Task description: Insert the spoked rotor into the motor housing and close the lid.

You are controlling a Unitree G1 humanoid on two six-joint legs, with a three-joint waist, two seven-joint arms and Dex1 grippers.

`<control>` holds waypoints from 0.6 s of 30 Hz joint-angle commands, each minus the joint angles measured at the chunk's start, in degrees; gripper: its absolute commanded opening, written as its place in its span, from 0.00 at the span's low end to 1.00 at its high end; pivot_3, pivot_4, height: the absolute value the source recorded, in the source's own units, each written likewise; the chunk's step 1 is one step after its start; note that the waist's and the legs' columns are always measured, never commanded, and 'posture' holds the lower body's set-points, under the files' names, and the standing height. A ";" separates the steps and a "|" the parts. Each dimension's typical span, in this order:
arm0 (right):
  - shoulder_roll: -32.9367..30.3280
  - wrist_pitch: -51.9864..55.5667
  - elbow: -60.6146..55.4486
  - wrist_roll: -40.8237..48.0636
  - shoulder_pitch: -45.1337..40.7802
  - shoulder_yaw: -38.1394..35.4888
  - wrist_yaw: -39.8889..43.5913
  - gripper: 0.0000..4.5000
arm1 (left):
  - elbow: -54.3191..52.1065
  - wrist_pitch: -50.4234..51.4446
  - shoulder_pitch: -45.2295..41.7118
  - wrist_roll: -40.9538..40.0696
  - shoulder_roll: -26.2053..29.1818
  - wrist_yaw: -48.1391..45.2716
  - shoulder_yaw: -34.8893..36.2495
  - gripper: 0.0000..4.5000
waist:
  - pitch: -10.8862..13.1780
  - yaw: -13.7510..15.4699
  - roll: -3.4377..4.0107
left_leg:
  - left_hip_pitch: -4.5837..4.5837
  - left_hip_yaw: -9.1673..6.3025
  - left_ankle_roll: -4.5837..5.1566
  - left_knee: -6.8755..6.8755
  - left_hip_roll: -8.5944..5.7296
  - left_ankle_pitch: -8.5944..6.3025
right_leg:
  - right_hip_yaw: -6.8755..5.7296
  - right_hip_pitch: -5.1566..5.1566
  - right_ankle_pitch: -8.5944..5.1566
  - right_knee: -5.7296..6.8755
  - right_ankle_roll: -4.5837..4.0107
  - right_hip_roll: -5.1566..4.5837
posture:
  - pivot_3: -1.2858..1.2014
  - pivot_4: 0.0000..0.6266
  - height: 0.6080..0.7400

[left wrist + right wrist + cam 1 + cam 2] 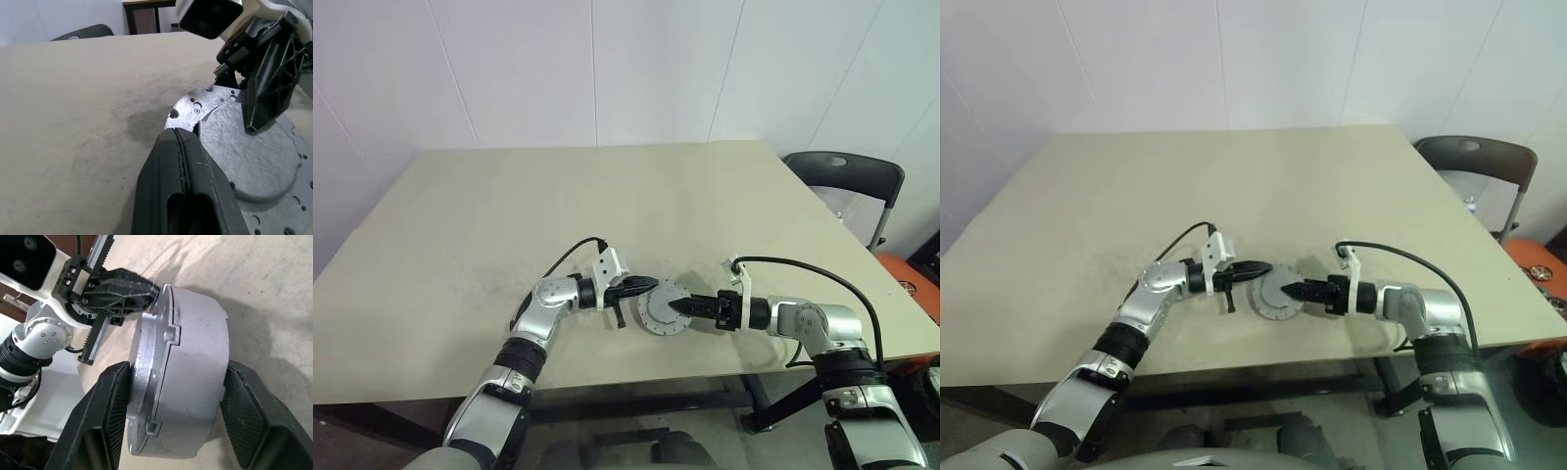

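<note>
The right tool point(171, 426) grasps the motor housing point(188, 382) across its flange and drum, on the worktop point(509, 225). The clenched left tool point(649, 285) rests its tip at the housing's far rim. The housing's interior is hidden.

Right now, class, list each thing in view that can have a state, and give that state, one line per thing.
Motor housing: closed grey assembly with flanged lid on, resting on the table.
Right gripper: fingers astride the housing, one at the flange, one at the body.
Left gripper: shut, tip at the housing's flange.
Chair: standing beside the table, unoccupied.
</note>
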 commanded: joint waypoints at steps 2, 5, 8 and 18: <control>1.29 -1.23 -1.62 0.16 -0.87 0.32 -0.18 0.53 | 0.73 1.41 -1.46 -1.16 -0.38 3.03 2.48 0.00 | 0.00 -0.03 0.00 | 0.00 0.00 0.00 -0.01 0.01 0.00 | 0.00 -0.01 0.00 0.01 0.01 0.01 | 0.52 0.00 1.00; 2.51 -1.16 -1.72 0.96 -0.78 -0.42 -0.76 0.53 | 1.29 1.22 -1.34 -0.29 0.18 3.51 2.21 0.00 | 0.00 -0.01 0.00 | 0.00 -0.02 0.00 -0.04 0.01 0.00 | 0.00 -0.04 0.00 0.02 0.05 0.04 | 0.52 0.00 1.00; 4.57 -1.11 -1.71 2.04 -0.75 -1.95 -2.43 0.53 | 1.20 1.01 -0.86 -0.35 0.56 3.43 2.15 0.00 | 0.00 -0.03 0.00 | -0.02 -0.02 0.00 -0.10 0.01 0.00 | 0.00 -0.07 -0.01 0.02 0.10 0.04 | 0.52 0.00 1.00; 12.69 1.59 3.72 8.51 -4.17 -14.39 -13.69 0.53 | 0.20 1.33 0.20 -0.38 0.88 3.76 2.22 0.00 | 0.06 0.12 0.09 | -0.09 -0.02 0.00 -0.12 -0.02 0.00 | 0.00 -0.13 -0.01 0.05 0.15 0.00 | 0.52 0.00 1.00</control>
